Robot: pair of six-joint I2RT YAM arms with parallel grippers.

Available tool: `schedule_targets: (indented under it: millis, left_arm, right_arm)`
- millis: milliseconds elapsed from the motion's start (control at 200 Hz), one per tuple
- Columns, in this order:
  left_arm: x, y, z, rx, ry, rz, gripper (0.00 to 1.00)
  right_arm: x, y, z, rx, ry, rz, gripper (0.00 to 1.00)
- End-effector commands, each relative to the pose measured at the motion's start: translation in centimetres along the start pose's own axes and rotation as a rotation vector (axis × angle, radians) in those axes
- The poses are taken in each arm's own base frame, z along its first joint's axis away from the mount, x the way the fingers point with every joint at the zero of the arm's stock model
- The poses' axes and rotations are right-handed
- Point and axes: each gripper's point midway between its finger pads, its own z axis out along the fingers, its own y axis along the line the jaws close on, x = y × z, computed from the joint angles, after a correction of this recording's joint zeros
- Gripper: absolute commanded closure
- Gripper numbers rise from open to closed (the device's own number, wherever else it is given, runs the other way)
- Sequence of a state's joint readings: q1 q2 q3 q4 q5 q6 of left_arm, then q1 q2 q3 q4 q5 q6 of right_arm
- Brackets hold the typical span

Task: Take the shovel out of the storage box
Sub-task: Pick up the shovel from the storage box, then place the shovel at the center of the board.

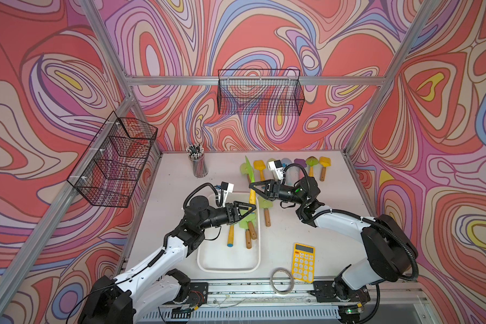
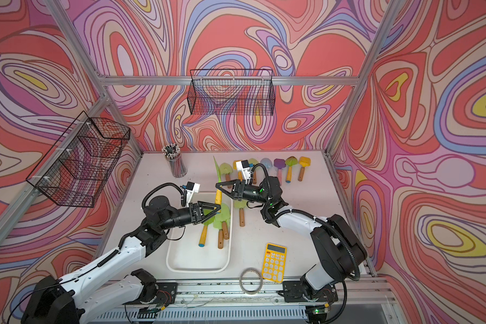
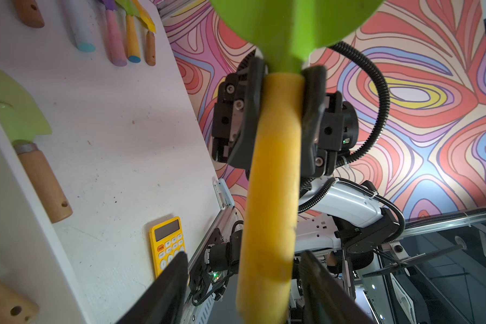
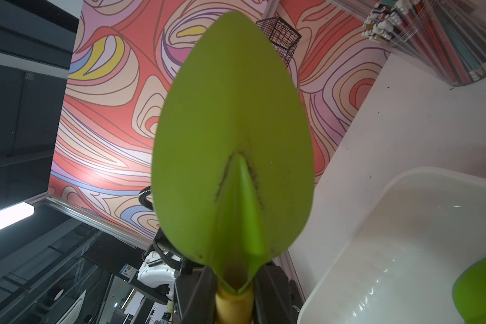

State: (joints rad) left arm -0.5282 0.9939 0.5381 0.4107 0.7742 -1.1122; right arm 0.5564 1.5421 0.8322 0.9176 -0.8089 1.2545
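My right gripper point(image 1: 253, 187) is clamped on a shovel point(image 1: 252, 196) with a yellow handle and a leaf-shaped green blade. The 2 jaws press the top of the handle, just below the blade, which the left wrist view shows plainly. The shovel is held nearly level, blade slightly up and pointing toward the back wall. In both top views the lower end of its handle shows over the far right corner of the storage box point(image 1: 227, 270), a shallow white tub.

My left gripper point(image 1: 251, 209) sits at that lower end with its jaws spread. Its 2 fingers point(image 3: 166, 289) flank the handle, with a clear gap on one side and a slim one on the other, so it grips nothing.

Inside the box lie 3 more shovels. 1 has a yellow handle with a blue tip point(image 1: 230, 234) and 2 have wooden handles point(image 1: 249, 238). My left gripper hides part of their blades. Another green shovel point(image 1: 265, 210) lies on the table just beside the box's right wall.

A row of colored shovels point(image 1: 310, 165) lies along the far edge of the table. A cup of pencils point(image 1: 199, 164) stands at the far left. Near the front are a yellow calculator point(image 1: 303, 262) and a roll of tape point(image 1: 282, 281).
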Motion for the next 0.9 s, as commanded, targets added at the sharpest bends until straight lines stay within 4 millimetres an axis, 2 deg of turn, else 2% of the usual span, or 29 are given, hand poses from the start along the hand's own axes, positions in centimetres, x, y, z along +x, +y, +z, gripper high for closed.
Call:
schedule_targets:
  millis: [0,110,320,456,596,751,891]
  left_arm:
    - [0.0,0.8,-0.9,-0.099,-0.005,0.041,0.15]
    - [0.1,1.3,-2.0,-0.183,-0.009,0.068,0.13]
    - [0.1,2.7,-4.2,-0.364,-0.023,0.135,0.15]
    - [0.2,6.1,-6.6,-0.595,-0.041,0.122,0.22]
    - [0.4,9.8,-8.8,-0.82,-0.029,0.101,0.27]
    - [0.7,11.2,-9.0,-0.876,-0.002,0.078,0.28]
    - [0.5,12.2,-9.7,-0.939,-0.016,0.074,0.3]
  right_arm:
    - [-0.6,0.4,-1.0,0.019,-0.026,-0.027,0.92]
    - [-1.1,-0.4,-2.2,0.063,-0.042,-0.01,0.92]
    - [-1.3,-2.8,-4.3,0.258,-0.035,-0.02,0.92]
    - [-1.2,-4.8,-5.5,0.425,-0.023,-0.034,0.93]
    - [-1.3,-7.6,-7.7,0.66,-0.017,-0.053,0.93]
    - [-1.4,-10.5,-10.7,0.897,-0.023,-0.064,0.92]
    - [-1.3,-12.2,-12.0,1.004,-0.011,-0.071,0.92]
